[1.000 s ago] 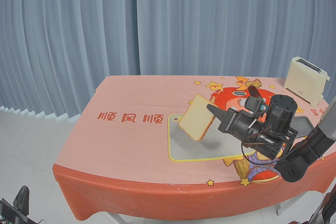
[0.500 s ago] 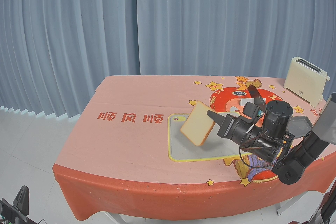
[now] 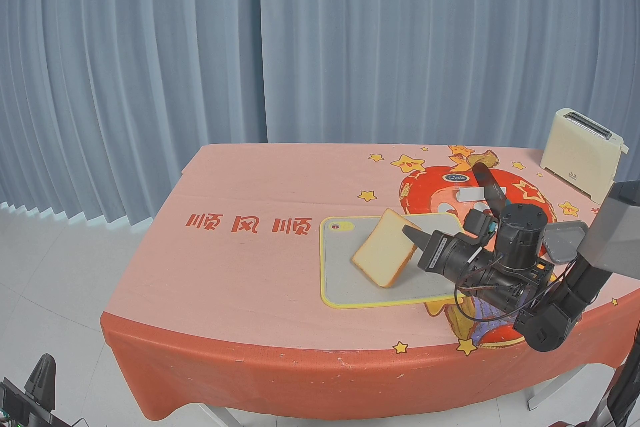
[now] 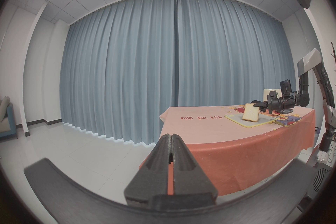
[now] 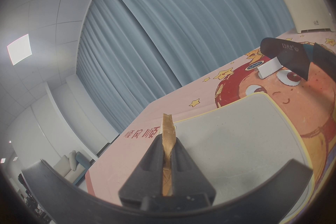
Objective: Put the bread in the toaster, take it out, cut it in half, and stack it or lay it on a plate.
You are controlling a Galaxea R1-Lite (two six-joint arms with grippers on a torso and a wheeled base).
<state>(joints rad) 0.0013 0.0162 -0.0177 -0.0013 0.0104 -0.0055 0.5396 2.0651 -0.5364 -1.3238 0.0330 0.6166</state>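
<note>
A tan slice of bread (image 3: 385,249) hangs tilted over the grey, yellow-rimmed cutting board (image 3: 347,288), its low corner close to the board. My right gripper (image 3: 408,234) is shut on the slice's right edge. In the right wrist view the bread (image 5: 167,132) stands edge-on between the fingers (image 5: 150,161), above the board (image 5: 245,137). The cream toaster (image 3: 581,153) stands at the table's far right corner. A black knife (image 3: 490,185) lies behind the board. My left gripper (image 4: 170,151) is shut on nothing, low and well to the left of the table.
A grey plate (image 3: 564,240) lies right of the board, partly behind my right arm. The left half of the pink tablecloth (image 3: 247,248) holds only printed characters. Blue curtains hang behind the table. The left wrist view shows the table (image 4: 227,137) from afar.
My right gripper has come down and slightly toward me with the bread, bringing the slice from well above the board to just over it and laying it flatter. The left arm has not moved.
</note>
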